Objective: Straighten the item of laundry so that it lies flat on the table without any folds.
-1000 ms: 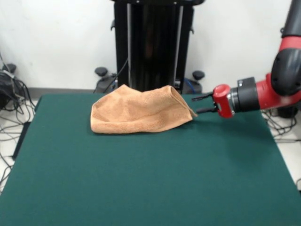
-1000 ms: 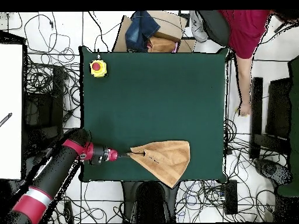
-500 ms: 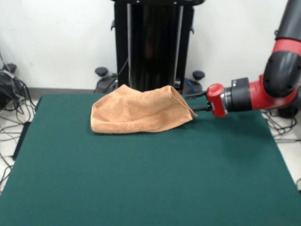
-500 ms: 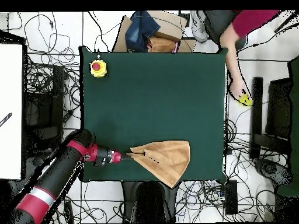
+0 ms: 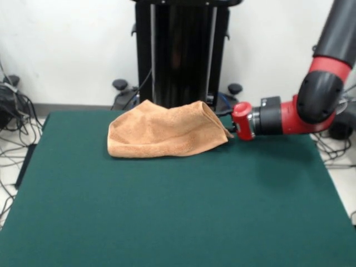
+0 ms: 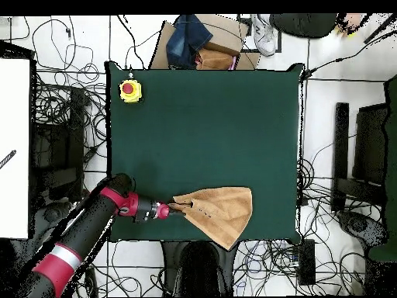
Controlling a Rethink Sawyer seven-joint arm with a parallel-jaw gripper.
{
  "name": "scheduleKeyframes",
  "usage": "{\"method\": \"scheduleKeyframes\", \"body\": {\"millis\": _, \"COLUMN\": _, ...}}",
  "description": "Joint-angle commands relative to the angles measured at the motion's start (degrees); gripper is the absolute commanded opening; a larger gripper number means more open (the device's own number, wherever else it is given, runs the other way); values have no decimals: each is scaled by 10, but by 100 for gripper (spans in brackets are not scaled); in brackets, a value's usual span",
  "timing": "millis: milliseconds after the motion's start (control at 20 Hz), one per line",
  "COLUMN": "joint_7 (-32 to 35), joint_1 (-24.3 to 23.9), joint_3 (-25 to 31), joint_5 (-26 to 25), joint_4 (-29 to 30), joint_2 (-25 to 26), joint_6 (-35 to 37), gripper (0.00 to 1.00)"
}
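Observation:
The item of laundry (image 5: 161,133) is a peach-orange towel lying folded and bunched on the far half of the dark green table (image 5: 167,217). Its right end narrows to a point. My gripper (image 5: 229,125) reaches in level from the right and stands open, its fingers at that pointed corner. In the overhead view the towel (image 6: 221,211) lies near the bottom edge of the table (image 6: 201,116), and the gripper (image 6: 177,207) meets its left tip.
A yellow box with a red button (image 6: 130,90) sits at the table's top left corner in the overhead view. A cardboard box with clothes (image 6: 198,46) and a shoe (image 6: 264,32) lie beyond the top edge. Cables cover the floor around the table.
My gripper has slid along the table to the towel's pointed corner, closing the gap. The towel has not moved. The person at the overhead view's top right has drawn back but is still partly in view.

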Motion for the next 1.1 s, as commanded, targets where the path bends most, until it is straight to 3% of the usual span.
{"method": "scheduleKeyframes", "body": {"millis": 50, "joint_7": 190, "joint_1": -18, "joint_3": 14, "joint_5": 18, "joint_4": -55, "joint_2": 24, "joint_6": -47, "gripper": 100}}
{"method": "scheduleKeyframes", "body": {"millis": 550, "joint_7": 164, "joint_1": -9, "joint_3": 18, "joint_5": 21, "joint_4": -48, "joint_2": -20, "joint_6": 11, "gripper": 100}}
{"method": "scheduleKeyframes", "body": {"millis": 850, "joint_7": 114, "joint_1": -3, "joint_3": 27, "joint_5": 10, "joint_4": -25, "joint_2": -92, "joint_6": 71, "gripper": 100}}
{"method": "scheduleKeyframes", "body": {"millis": 1100, "joint_7": 106, "joint_1": -14, "joint_3": 21, "joint_5": 1, "joint_4": -45, "joint_2": -103, "joint_6": 94, "gripper": 100}}
